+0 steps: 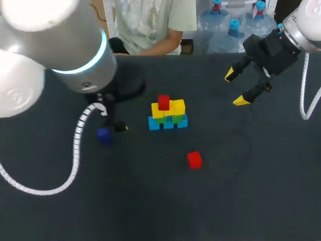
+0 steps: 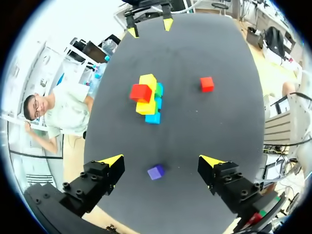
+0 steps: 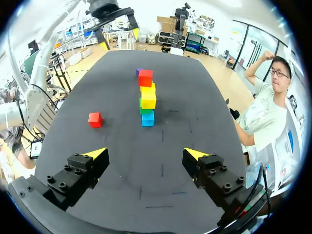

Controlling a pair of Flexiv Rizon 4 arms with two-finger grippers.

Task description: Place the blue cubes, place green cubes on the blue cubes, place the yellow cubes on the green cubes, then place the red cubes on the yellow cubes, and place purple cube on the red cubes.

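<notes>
Small purple cube (image 2: 156, 172) sits left of the blue-green-yellow-red cube stack (image 1: 168, 114), under the left gripper (image 2: 162, 161), jaws wide; right gripper (image 1: 234, 88) far right, wide, empty.

A dark table (image 1: 225, 201) carries a few faint thin lines (image 3: 162, 168) across its surface

left arm (image 1: 45, 50): rounded silver-grey and white housing, glowing cyan light ring (image 1: 98, 57), white coiled left cable (image 1: 76, 145) | right arm (image 1: 303, 22): pale grey shell, white coiled right cable (image 1: 303, 95) | left end effector (image 2: 162, 160), right end effector (image 3: 144, 153): black blocky fingers, round screws, yellow wedge tips
</notes>
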